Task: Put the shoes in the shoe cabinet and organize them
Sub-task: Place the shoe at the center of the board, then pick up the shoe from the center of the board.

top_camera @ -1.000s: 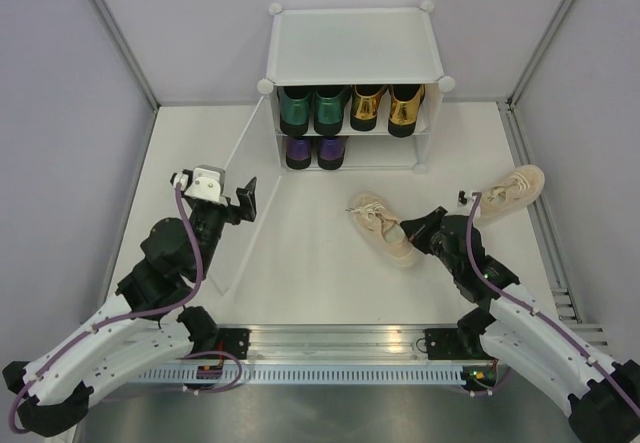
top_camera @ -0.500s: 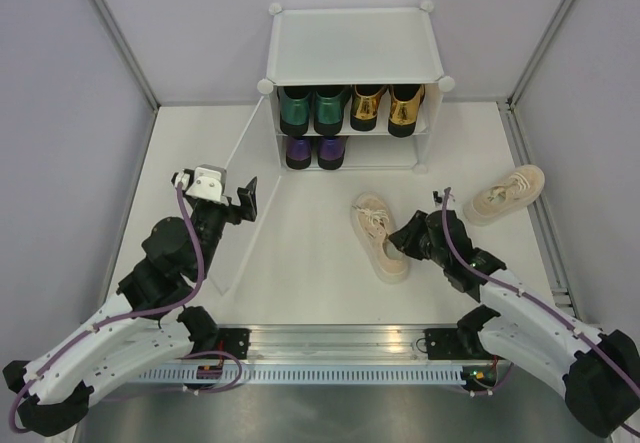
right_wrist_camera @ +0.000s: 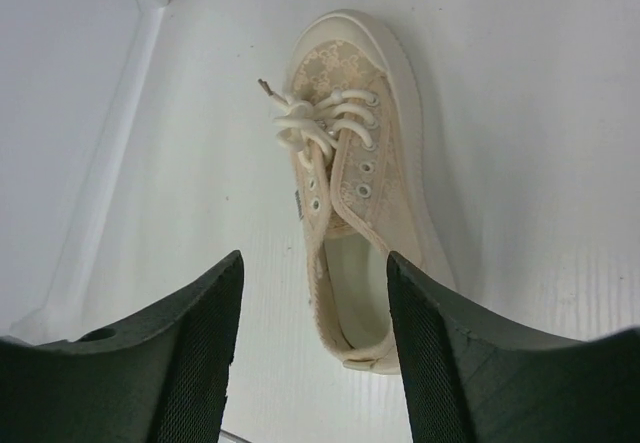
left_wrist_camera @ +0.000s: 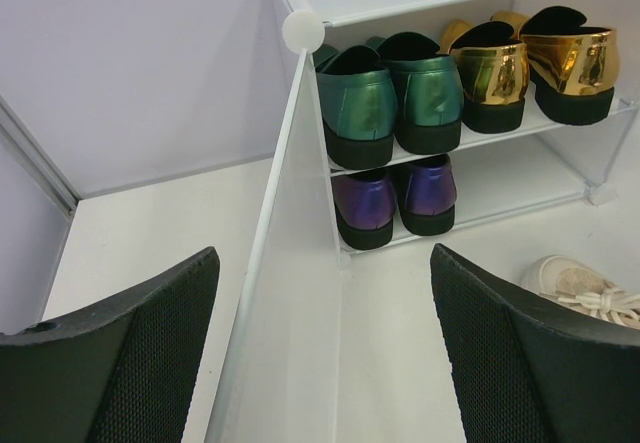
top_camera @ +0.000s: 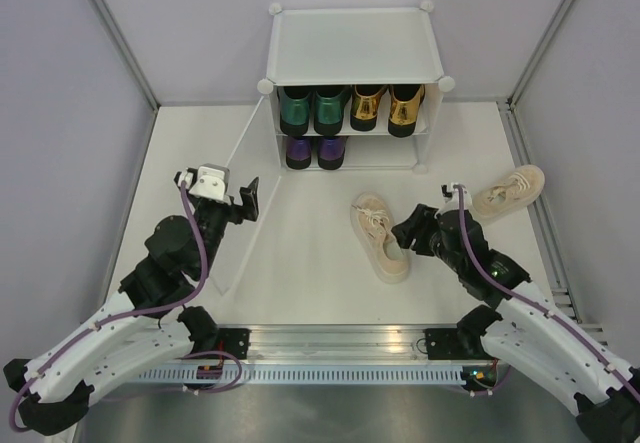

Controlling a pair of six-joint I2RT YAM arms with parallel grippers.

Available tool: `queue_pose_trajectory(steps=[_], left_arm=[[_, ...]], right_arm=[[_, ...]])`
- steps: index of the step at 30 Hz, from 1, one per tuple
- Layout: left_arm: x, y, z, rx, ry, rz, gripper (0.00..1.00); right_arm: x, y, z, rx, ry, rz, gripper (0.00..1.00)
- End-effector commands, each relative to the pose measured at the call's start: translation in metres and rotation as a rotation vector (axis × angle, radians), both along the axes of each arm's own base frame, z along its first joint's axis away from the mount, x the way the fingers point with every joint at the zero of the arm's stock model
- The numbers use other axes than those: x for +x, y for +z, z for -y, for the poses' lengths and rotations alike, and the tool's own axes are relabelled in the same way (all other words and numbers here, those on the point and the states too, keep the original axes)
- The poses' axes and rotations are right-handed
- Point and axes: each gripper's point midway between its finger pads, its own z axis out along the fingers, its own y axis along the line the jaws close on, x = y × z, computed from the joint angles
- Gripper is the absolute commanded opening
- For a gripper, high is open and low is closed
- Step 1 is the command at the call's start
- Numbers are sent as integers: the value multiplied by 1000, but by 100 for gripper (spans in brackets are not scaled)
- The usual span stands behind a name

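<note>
1 beige sneaker (top_camera: pixel 380 238) lies on the worktop (top_camera: pixel 310 213) in front of the shoe cabinet (top_camera: pixel 355 48), toe toward it. The right fingers (right_wrist_camera: pixel 200 343) stand open above and to the right of the sneaker, so the right arm is nearer. The left fingers (left_wrist_camera: pixel 120 353) are open and empty beside the cabinet's door (left_wrist_camera: pixel 290 293).

Green loafers (left_wrist_camera: pixel 392 103), gold loafers (left_wrist_camera: pixel 530 63) on the upper tier (left_wrist_camera: pixel 612 109); purple shoes (left_wrist_camera: pixel 395 198) below, seemingly heels outward.

No readable text or labels, small tag (right_wrist_camera: pixel 298 201) on beige sneaker (right_wrist_camera: pixel 362 173) illegible
</note>
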Motion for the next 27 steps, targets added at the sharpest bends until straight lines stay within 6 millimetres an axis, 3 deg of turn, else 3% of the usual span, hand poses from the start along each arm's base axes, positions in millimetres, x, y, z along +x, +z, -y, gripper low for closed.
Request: queue_pose_trajectory(steps=[1, 7, 18, 23, 25, 26, 27], left_arm=[[0, 8, 0, -4, 0, 23, 89], [-1, 8, -2, -4, 7, 26, 89], [0, 7, -1, 1, 7, 24, 89], [0, 7, -1, 0, 4, 24, 89], [0, 8, -1, -1, 5, 25, 89], [0, 7, -1, -1, 4, 25, 89], [0, 7, -1, -1, 4, 25, 89]], right_arm=[[-4, -12, 20, -131, -48, -68, 65], [-15, -26, 8, -164, 12, -94, 76], [-29, -61, -11, -347, 81, -146, 72], [-31, -74, -19, -408, 95, -154, 54], [-29, -76, -19, -432, 84, -151, 39], [-30, -76, -18, -439, 80, -151, 26], [-30, -76, -19, -444, 80, -146, 22]])
